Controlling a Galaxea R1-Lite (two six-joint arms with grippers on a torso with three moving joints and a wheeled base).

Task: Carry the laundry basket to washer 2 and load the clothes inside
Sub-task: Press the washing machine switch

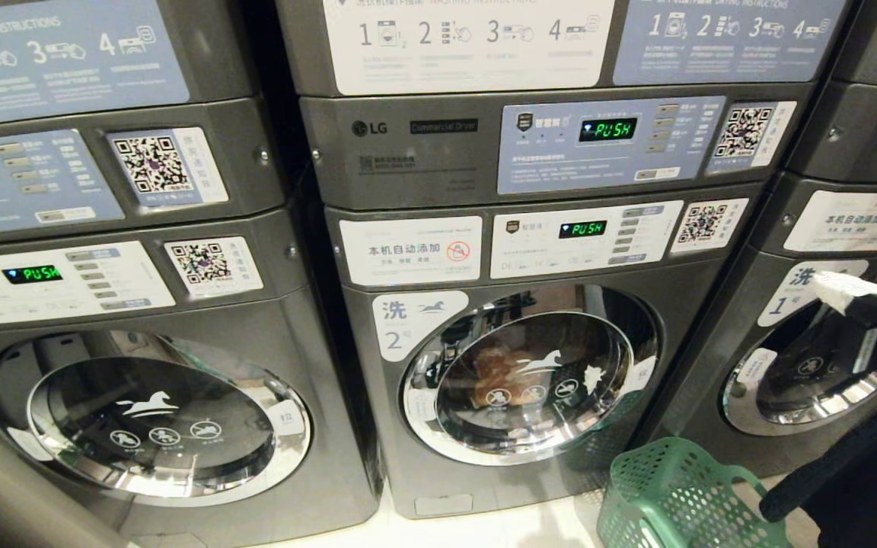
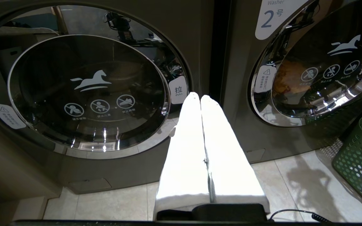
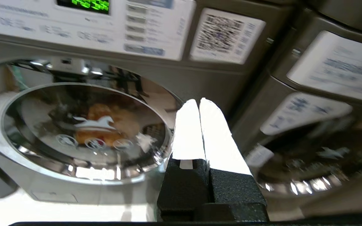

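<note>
Washer 2 (image 1: 518, 373) stands centre, its round door shut, orange clothes (image 1: 495, 373) visible behind the glass. The green laundry basket (image 1: 674, 498) sits on the floor just beside it, apparently emptied. The right hand (image 3: 199, 101), fingers together and holding nothing, points near the door's edge. The left hand (image 2: 200, 95), also closed and empty, hangs low between washer 2 and the neighbouring machine (image 1: 149, 426). Washer 1 (image 1: 811, 373) stands right.

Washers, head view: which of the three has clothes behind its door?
washer 2, the middle one: an orange-brown bundle shows through its glass. The neighbours' drums look dark.

Dark grey washer 2 (image 1: 515, 365), chrome-rimmed door; green perforated laundry basket (image 1: 674, 495); yellow-orange clothes (image 2: 289, 80) behind glass.
</note>
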